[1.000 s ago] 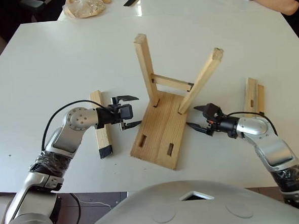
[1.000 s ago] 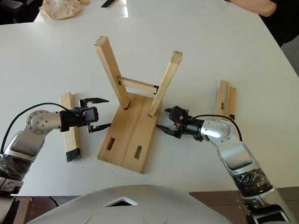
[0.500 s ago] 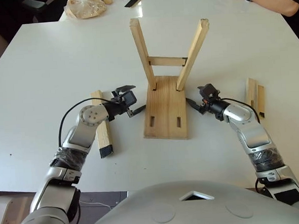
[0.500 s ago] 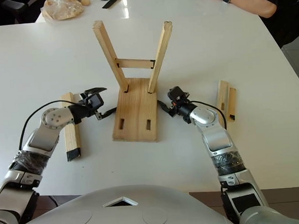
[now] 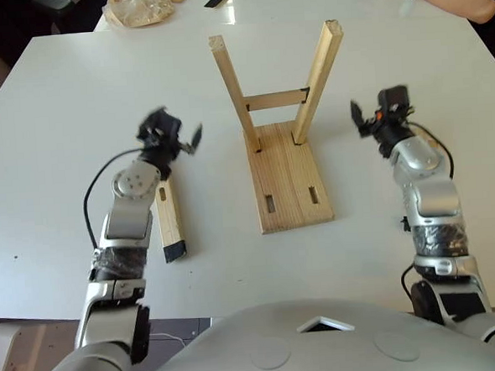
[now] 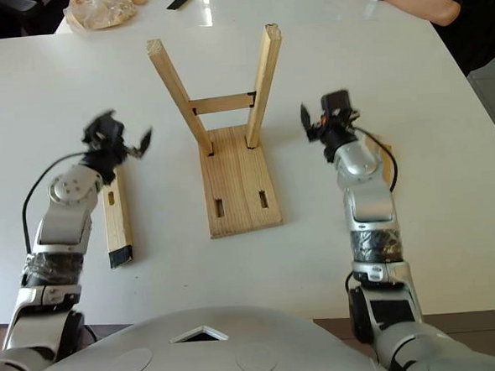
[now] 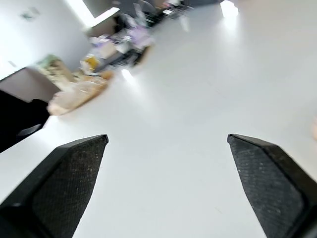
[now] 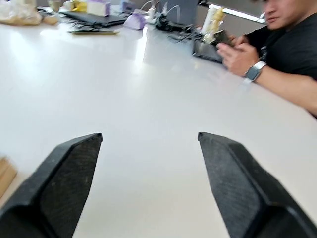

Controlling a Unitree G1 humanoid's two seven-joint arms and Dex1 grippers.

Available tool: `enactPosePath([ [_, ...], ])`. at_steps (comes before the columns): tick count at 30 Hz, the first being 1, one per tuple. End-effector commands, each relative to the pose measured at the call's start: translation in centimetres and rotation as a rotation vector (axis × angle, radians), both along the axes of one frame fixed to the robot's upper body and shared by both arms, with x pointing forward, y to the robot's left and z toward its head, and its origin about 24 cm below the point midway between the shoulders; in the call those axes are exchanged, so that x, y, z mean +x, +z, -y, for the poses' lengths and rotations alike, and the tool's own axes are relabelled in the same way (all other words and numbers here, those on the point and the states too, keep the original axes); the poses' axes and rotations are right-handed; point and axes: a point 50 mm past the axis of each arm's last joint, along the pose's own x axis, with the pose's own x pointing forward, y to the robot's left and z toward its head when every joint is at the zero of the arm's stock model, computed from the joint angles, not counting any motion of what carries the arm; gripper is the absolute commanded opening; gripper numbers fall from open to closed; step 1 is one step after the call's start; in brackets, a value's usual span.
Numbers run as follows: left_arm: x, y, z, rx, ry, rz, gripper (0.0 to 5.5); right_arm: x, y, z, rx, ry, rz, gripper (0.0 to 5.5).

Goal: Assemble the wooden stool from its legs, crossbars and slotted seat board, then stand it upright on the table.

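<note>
Stool [image 5: 291, 179] sits between left fingers [image 7: 64, 188] and right fingers [image 8: 64, 178], both spread empty; loose leg [image 5: 169, 220] nearby.

The flat light-wood seat board [image 5: 289, 179] lies on the white bench [image 5: 66, 112]. 2 square wooden legs [image 5: 235, 94] stand in its far slots, leaning apart, joined by 1 thin wooden crossbar [image 5: 274, 100]. The 2 near slots [image 5: 270, 203] are empty. 1 loose wooden leg with a dark end [image 5: 171, 222] lies flat, well to the left of the board.
</note>
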Motion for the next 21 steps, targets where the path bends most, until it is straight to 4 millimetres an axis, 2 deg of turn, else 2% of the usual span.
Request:
enactPosePath([
  [1, 1.5, 2.2, 0.6, -0.165, 0.22, 0.079, 4.48, 2.7, 3.0, 0.9, 0.03, -0.115, 0.1, 3.57],
  [4, 2.4, 3.9, 2.9, -0.25, 0.257, 0.106, 4.48, 4.1, 4.6, -1.2, 0.043, -0.069, 0.146, 3.57],
  [7, 2.8, 5.6, 6.3, -0.304, 0.177, 0.116, 4.48, 4.4, 5.3, -4.9, 0.031, 0.059, 0.163, 3.57],
  [9, 2.5, 6.4, 9.6, -0.314, 0.07, 0.108, 4.48, 3.5, 5.0, -8.7, 0.052, 0.204, 0.142, 3.57],
  [11, 1.4, 6.8, 13.1, -0.311, -0.069, 0.094, 4.48, 1.7, 4.5, -12.2, 0.065, 0.343, 0.126, 3.57],
  [13, 0.2, 6.6, 15.1, -0.302, -0.156, 0.076, 4.48, 0.4, 4.1, -13.6, 0.06, 0.399, 0.113, 3.57],
  [14, -0.1, 6.3, 15.4, -0.289, -0.172, 0.07, 4.48, 0.1, 3.8, -13.8, 0.056, 0.404, 0.103, 3.57],
  [16, -0.2, 5.6, 14.8, -0.277, -0.148, 0.049, 4.48, 0.1, 2.9, -13.2, 0.034, 0.386, 0.074, 3.57],
  [21, 0.3, 4.2, 11.4, -0.173, -0.059, 0.052, 4.48, 0.3, 1.5, -10.1, -0.019, 0.298, 0.028, 3.57],
])
